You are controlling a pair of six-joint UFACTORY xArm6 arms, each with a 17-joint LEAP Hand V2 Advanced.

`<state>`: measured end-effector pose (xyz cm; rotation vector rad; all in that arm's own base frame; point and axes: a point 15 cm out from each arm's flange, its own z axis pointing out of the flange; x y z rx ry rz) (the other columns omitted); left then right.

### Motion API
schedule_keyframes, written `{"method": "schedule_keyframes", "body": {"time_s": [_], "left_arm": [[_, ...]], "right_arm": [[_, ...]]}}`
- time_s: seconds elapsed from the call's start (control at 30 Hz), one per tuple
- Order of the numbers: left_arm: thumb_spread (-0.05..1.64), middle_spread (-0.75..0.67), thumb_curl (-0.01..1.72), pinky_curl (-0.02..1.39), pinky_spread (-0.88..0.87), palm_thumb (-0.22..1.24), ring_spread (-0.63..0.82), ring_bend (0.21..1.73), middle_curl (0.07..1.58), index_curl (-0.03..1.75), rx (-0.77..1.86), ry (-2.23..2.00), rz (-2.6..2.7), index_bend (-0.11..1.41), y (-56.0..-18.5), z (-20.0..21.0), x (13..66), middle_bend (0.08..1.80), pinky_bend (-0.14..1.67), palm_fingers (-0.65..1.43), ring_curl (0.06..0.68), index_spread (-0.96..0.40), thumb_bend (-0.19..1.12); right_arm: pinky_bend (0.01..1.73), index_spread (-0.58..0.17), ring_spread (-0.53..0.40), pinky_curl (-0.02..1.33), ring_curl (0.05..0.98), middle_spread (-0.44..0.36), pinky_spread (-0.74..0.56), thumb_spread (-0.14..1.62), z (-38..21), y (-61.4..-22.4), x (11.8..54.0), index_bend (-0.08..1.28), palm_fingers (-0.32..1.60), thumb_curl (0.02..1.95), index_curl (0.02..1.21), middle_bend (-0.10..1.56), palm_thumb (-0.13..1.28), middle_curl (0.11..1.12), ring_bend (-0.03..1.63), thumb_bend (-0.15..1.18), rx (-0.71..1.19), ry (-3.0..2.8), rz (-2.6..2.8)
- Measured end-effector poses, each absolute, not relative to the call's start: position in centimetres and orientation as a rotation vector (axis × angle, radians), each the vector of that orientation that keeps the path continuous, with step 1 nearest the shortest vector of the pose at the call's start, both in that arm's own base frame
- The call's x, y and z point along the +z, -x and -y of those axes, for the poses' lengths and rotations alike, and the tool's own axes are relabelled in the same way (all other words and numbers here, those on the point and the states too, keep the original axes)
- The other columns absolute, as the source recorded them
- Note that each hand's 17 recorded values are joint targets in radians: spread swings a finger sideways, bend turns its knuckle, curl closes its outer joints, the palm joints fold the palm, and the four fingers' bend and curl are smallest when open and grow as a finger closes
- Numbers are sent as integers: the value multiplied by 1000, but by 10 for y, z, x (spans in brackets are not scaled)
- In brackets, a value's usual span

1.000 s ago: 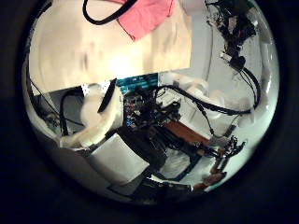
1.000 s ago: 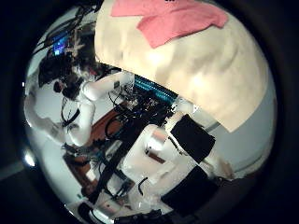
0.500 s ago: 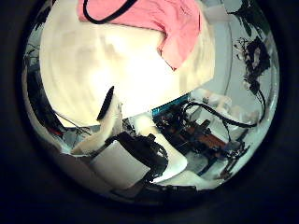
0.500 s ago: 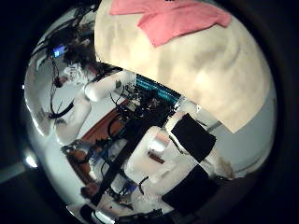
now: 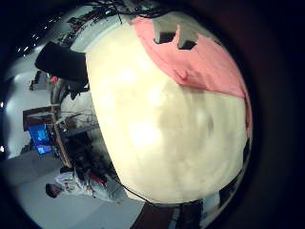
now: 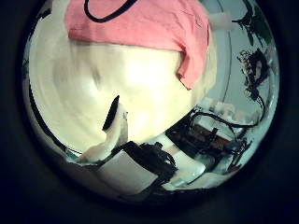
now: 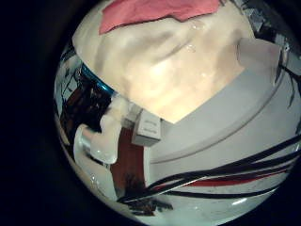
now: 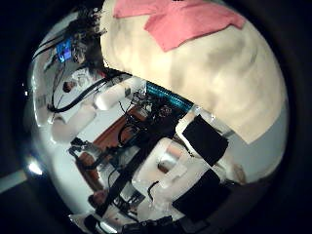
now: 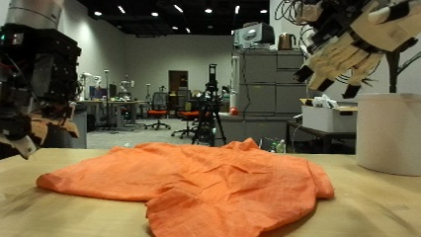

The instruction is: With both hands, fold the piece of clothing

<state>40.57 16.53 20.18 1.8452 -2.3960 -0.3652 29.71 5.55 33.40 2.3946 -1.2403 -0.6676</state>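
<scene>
An orange piece of clothing [image 9: 198, 183] lies spread flat on the tan table [image 9: 369, 212]. My left hand [image 9: 33, 84] hangs above the table beside the garment's sleeve end, its fingers partly curled, holding nothing. My right hand [image 9: 349, 44] is high above the garment's other side, its fingers relaxed and spread, holding nothing. The garment shows in the left little finger side palm view [image 5: 195, 57], the left thumb side palm view [image 6: 149, 23], the right little finger side palm view [image 7: 150, 11] and the right thumb side palm view [image 8: 190, 19], each time lying on the table.
A tall white cylinder [image 9: 391, 133] stands on the table under my right hand, beyond the garment's edge. Bare table [image 6: 93, 75] lies between the garment and the table's edge. Grey cabinets [image 9: 263, 94] stand far behind.
The left thumb side palm view has shifted: the table and garment now fill far more of it, so the left hand has moved. The right thumb side palm view is almost unchanged.
</scene>
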Motion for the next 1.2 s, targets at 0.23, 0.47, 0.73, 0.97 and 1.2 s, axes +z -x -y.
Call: {"method": "schedule_keyframes", "body": {"time_s": [0.23, 0.47, 0.73, 0.97, 1.2], "left_arm": [[1056, 257, 331, 336, 409, 520, 464, 510, 310, 222, -387, -1831, 2434, 134, -423, -175, 176, 186, 434, -43, 242, -1, -21], [1052, 197, 336, 326, 402, 544, 465, 496, 322, 223, -410, -1838, 2451, 129, -441, -175, 165, 229, 421, -11, 234, -23, -19], [1046, 21, 342, 305, 361, 574, 398, 461, 366, 244, -496, -1841, 2443, 173, -451, -192, 156, 355, 351, 92, 222, -19, -21], [1040, -6, 343, 301, 321, 583, 351, 449, 362, 275, -543, -1827, 2408, 162, -446, -196, 143, 322, 322, 125, 220, -43, -24], [1036, -61, 344, 296, 273, 587, 275, 446, 376, 288, -547, -1798, 2405, 165, -454, -184, 138, 347, 291, 179, 219, -48, -24]], "right_arm": [[190, -250, 238, 304, 196, 81, 371, 1371, -63, -297, 333, 191, 204, 270, 371, 194, 691, 333, 186, -8, -692, -2417, 1244], [190, -246, 238, 300, 195, 80, 371, 1371, -63, -299, 328, 192, 207, 273, 370, 196, 697, 337, 184, -7, -701, -2408, 1240], [191, -245, 238, 297, 193, 80, 371, 1378, -63, -299, 329, 191, 208, 277, 370, 196, 702, 341, 184, -8, -697, -2412, 1242], [191, -244, 238, 295, 192, 87, 371, 1380, -62, -300, 326, 191, 208, 279, 368, 195, 702, 343, 184, -9, -709, -2404, 1244], [195, -245, 238, 298, 195, 89, 371, 1380, -64, -302, 317, 192, 202, 280, 368, 187, 702, 339, 188, -9, -733, -2385, 1229]]}}
